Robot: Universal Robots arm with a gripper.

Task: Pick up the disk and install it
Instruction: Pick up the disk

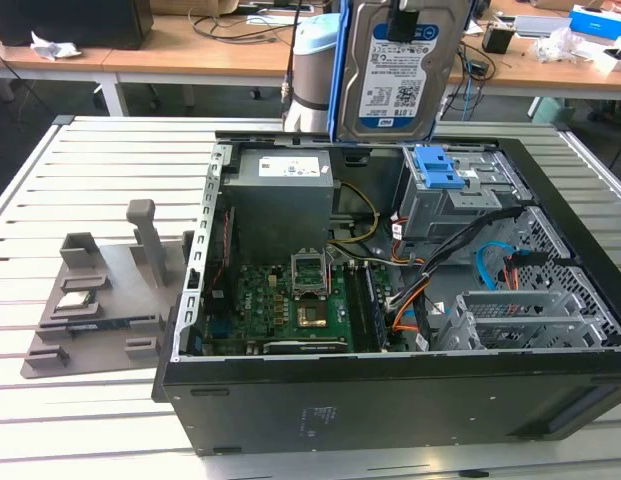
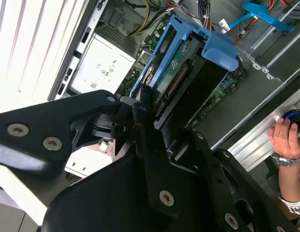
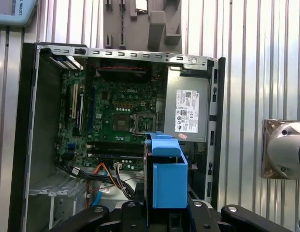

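An open black computer case (image 1: 390, 400) lies on a slatted white tabletop (image 1: 90, 170) across the middle and lower part of the exterior view, with a grey holder (image 1: 100, 300) beside it toward the exterior view's left. Farther back, at top centre, the disk (image 1: 400, 75) hangs upright in its blue frame, label toward the camera. In the second wrist view the black hand (image 2: 150, 121) grips the disk's edges.

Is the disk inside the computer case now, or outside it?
Outside: the disk hangs upright above the case, gripped by the claw.
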